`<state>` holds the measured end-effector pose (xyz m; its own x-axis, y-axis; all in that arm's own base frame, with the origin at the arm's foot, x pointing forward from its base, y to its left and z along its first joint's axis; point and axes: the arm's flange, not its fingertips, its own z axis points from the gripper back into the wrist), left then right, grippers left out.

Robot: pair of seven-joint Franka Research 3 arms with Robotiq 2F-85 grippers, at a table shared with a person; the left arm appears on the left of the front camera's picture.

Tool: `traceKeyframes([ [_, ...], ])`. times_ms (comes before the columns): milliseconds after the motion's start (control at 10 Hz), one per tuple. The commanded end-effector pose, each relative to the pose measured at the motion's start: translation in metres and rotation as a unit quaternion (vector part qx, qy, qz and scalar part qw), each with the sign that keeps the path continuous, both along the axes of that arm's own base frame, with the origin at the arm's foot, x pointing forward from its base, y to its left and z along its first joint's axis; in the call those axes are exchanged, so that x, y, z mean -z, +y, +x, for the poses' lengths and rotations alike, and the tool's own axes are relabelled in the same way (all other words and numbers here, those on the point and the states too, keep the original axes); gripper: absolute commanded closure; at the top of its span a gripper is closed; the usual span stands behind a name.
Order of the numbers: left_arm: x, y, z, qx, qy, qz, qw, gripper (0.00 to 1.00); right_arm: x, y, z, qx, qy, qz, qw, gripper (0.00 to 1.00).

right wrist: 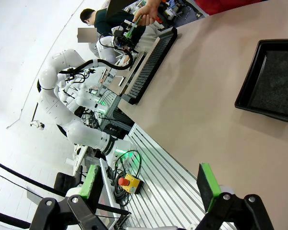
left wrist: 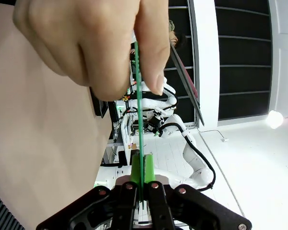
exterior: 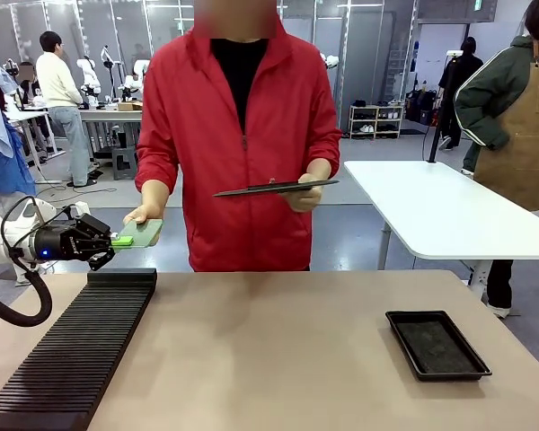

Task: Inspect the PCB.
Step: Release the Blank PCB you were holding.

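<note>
The PCB [exterior: 142,233] is a small pale green board held in the air left of the table's far edge. My left gripper [exterior: 119,241] is shut on its near edge, and the person's hand [exterior: 144,214] holds its far end. In the left wrist view the PCB [left wrist: 139,103] appears edge-on as a thin green line between my green pads [left wrist: 136,168], with the person's fingers [left wrist: 98,45] pinching it above. From the right wrist view my right gripper [right wrist: 149,184] stands open over the table's near side, holding nothing, and the PCB [right wrist: 130,32] is far off.
The person's other hand holds a dark clipboard [exterior: 276,188] level at chest height. A long black slotted rack [exterior: 76,350] lies on the table's left. A shallow black tray [exterior: 437,344] sits at the right. A white table [exterior: 440,211] stands behind on the right.
</note>
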<state>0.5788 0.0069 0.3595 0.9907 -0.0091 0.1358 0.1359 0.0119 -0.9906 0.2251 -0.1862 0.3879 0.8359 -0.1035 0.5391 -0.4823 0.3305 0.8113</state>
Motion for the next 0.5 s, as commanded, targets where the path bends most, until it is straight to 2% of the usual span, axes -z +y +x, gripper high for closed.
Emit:
traceKeyframes([
  [0,-0.0031,-0.0009,-0.0024,0.004,-0.001,0.001,1.000,0.97,-0.0004,-0.0011,-0.0012,-0.002,-0.004,0.002,1.000,0.00],
  [400,-0.0031,-0.0009,-0.0024,0.004,-0.001,0.001,1.000,0.97,-0.0004,-0.0011,-0.0012,-0.002,-0.004,0.002,1.000,0.00],
])
